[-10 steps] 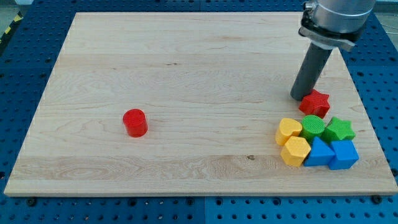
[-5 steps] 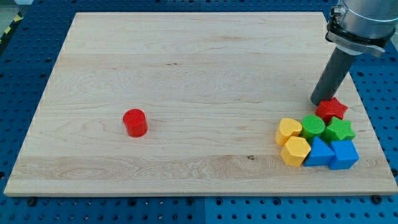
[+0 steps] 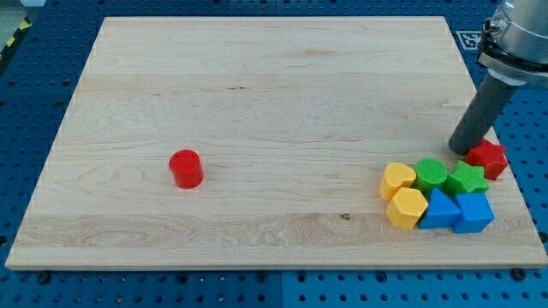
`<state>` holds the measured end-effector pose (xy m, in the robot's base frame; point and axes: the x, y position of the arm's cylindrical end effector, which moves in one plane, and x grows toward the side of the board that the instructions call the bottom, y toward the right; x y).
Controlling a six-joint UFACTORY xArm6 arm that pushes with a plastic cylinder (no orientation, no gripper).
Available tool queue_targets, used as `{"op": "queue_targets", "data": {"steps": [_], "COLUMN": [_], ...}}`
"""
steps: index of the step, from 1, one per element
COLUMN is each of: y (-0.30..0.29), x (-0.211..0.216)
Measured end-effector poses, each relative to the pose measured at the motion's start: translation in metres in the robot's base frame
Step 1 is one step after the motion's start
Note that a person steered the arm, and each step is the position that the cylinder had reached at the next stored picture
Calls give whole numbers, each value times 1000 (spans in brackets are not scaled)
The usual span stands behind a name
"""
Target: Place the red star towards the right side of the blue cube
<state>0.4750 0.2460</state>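
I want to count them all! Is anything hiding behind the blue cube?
Behind the blue cube sits the green star, with the red star farther back. My tip touches the red star. Nothing else shows there.

Over the last second my tip (image 3: pixel 463 149) has slid steadily toward the view's right, and the small red star-shaped block (image 3: pixel 487 159) has gone with it, always pressed against the tip's right and slightly lower side. The star began above the green cylinder block (image 3: pixel 431 174), just off the tip; it now sits at the wooden board (image 3: pixel 257 103)'s right edge, above and right of the green star-shaped block (image 3: pixel 467 179).
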Motion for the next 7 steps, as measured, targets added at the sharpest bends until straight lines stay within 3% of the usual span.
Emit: {"op": "queue_targets", "data": {"steps": [2,4,7], "y": [17,39,55], "x": [-15,14,22]}}
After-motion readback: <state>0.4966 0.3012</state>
